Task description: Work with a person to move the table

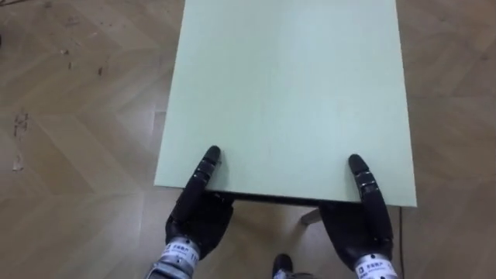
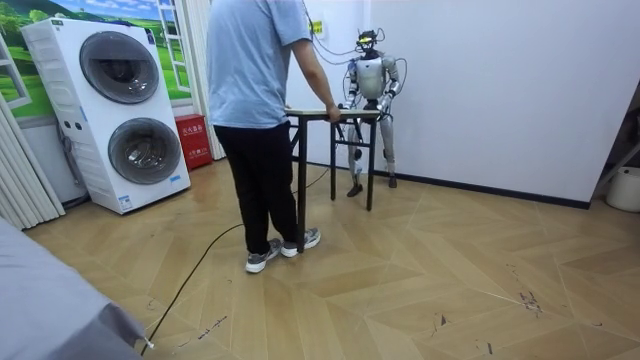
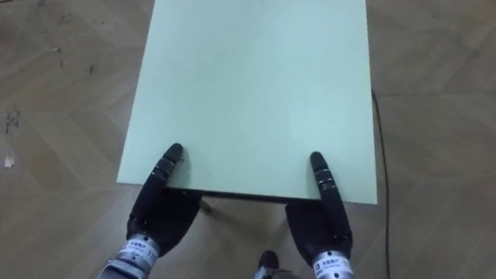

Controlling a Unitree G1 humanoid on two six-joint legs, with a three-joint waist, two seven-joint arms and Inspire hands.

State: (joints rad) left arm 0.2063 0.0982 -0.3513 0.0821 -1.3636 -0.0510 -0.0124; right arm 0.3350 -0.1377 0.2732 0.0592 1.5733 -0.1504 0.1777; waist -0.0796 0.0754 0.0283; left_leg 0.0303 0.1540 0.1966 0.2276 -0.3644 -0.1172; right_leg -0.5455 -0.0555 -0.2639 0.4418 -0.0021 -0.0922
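Note:
A pale green table (image 1: 287, 93) stretches away from me over the wooden floor. My left hand (image 1: 198, 213) grips its near edge at the left, thumb lying on top and palm under the rim. My right hand (image 1: 360, 225) holds the same edge at the right in the same way. The fingers of both are hidden beneath the top. In the room view I stand by the white wall at one end of the table (image 2: 345, 113). A person (image 2: 250, 80) in a blue shirt stands at the other end, a hand (image 2: 332, 114) on the tabletop.
Stacked white washing machines (image 2: 120, 110) and a red box (image 2: 193, 140) stand at the room view's left. A white bin (image 2: 625, 188) sits at its far right. A dark cable (image 2: 200, 270) crosses the floor. Open parquet lies toward the camera.

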